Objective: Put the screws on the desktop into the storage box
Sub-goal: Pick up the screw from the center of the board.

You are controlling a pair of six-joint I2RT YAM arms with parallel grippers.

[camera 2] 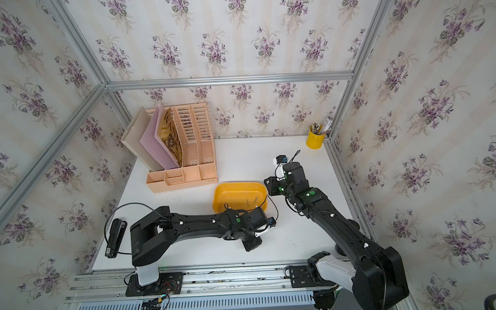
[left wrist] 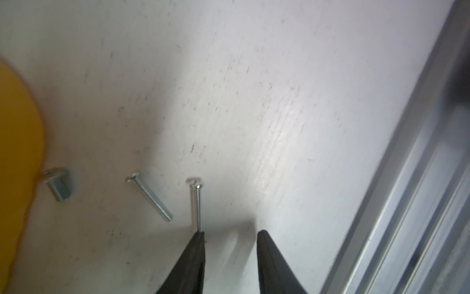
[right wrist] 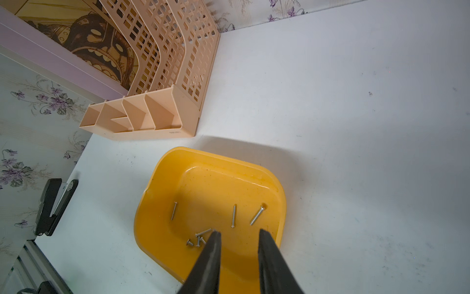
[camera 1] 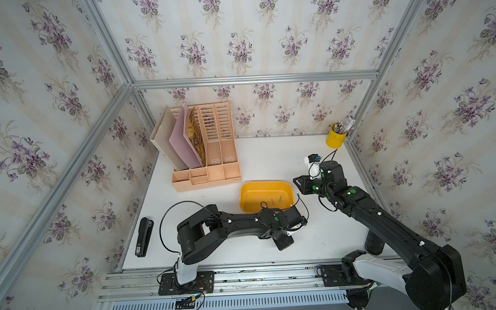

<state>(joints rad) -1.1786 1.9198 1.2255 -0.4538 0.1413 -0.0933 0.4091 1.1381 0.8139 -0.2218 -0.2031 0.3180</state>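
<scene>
**Left gripper lining up on a long screw in front of the storage box**

Step in hand, my read: picking the long screw [left wrist: 195, 206] off the desktop [left wrist: 254, 101]. The left gripper [left wrist: 230, 233] has its jaws parted with nothing between them. The screw's threaded end touches the tip of one finger [left wrist: 194, 257] and sits outside the gap.

To do it well:
- Shift sideways so the shank lies between the pads.
- Cross it near mid-length, not at the end.
- Set the tips down on the surface, then close right down. The shank is thin and round, so it will likely roll or flick out.
- Keep clear of the second long screw [left wrist: 150, 196], which lies near but apart.

A stubby bolt [left wrist: 58, 184] sits just beside the wall of the storage box [left wrist: 17, 127]. All three lie between the box and the front edge rail [left wrist: 407, 178] of the desktop.

Pose: in both top views the left arm [camera 1: 238, 224] stretches low along the front of the desktop. Its wrist bends down just in front of the box, and the fingertips are hidden there. The right arm [camera 1: 385, 222] reaches in from the front-right corner. The right gripper [right wrist: 239, 231] hovers to the right of the box, tilted toward it, jaws parted and empty.

The box sits mid-desktop with several screws [right wrist: 233, 215] already inside.
</scene>
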